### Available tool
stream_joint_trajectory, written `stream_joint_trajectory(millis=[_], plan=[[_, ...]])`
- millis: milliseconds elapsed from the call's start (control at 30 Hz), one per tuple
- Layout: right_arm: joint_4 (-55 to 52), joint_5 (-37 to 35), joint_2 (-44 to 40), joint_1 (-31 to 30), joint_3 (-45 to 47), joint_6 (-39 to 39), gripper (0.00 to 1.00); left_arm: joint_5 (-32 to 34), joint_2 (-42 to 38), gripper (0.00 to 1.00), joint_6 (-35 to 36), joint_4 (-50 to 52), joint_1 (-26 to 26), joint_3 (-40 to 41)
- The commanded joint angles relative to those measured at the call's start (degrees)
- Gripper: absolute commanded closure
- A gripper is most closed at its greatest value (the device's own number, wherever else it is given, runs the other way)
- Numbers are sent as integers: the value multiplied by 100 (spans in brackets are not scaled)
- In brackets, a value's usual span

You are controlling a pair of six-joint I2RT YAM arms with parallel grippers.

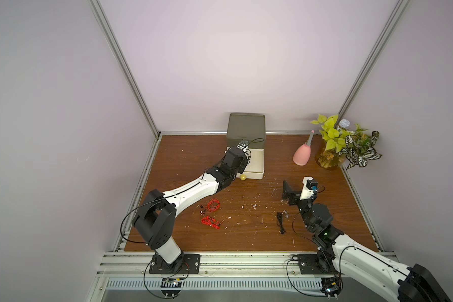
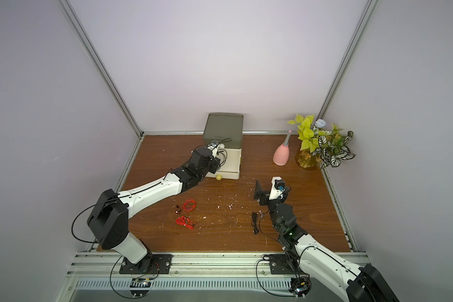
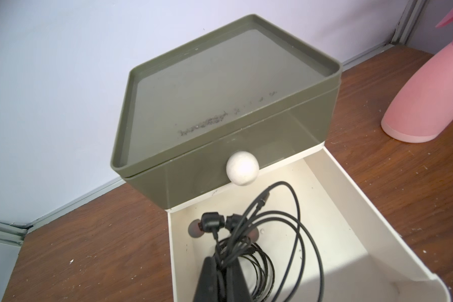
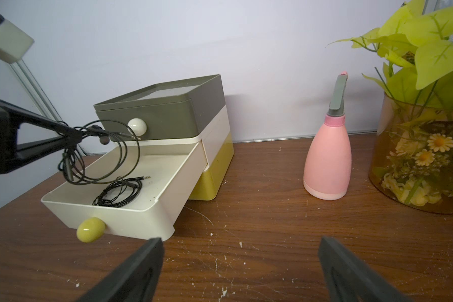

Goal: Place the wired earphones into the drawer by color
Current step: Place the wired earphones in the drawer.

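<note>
A: Which step?
B: Delivery: left fingers (image 3: 207, 282), clenched on black earphones (image 4: 102, 157), hang over the open cream drawer (image 4: 131, 217).
A: Next?
B: Likely lower and let go; right fingers (image 4: 131, 274) gape, empty.

A pink spray bottle (image 1: 301, 155) is seen upright at two o'clock on the wooden counter (image 1: 246, 235), just beside a potted plant (image 1: 335, 136); white flecks (image 1: 254, 206) are scattered centrally.

Soft, even light from above, faint shadows; wide-angle stretch at every edge. My right gripper (image 4: 239, 239) blurs at six o'clock.
</note>
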State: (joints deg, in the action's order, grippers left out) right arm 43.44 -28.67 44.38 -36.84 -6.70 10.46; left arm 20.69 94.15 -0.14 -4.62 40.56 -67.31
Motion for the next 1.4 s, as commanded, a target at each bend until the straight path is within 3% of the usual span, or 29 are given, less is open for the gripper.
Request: stream_joint_trajectory(millis=[0, 500, 567, 700, 800, 1067, 1367], plan=[[268, -104, 3, 27, 17, -55, 1, -174, 110, 100, 71, -205, -74, 91], [288, -95, 31, 28, 20, -47, 1, -520, 382, 99, -126, -251, -364, 279], [288, -95, 40, 27, 16, -49, 1, -544, 402, 92, -139, -195, -373, 232], [253, -91, 44, 28, -7, -46, 1, -573, 322, 62, -218, -119, -373, 176], [223, -78, 61, 27, -27, -36, 1, -561, 133, 50, -302, -65, -373, 139], [-273, 119, 76, 29, -262, 88, 1, -664, -901, 28, -711, -63, -373, 383], [-2281, 1063, 84, 36, -871, 1045, 2, -907, -2544, 1, -1483, -303, -373, 1857]])
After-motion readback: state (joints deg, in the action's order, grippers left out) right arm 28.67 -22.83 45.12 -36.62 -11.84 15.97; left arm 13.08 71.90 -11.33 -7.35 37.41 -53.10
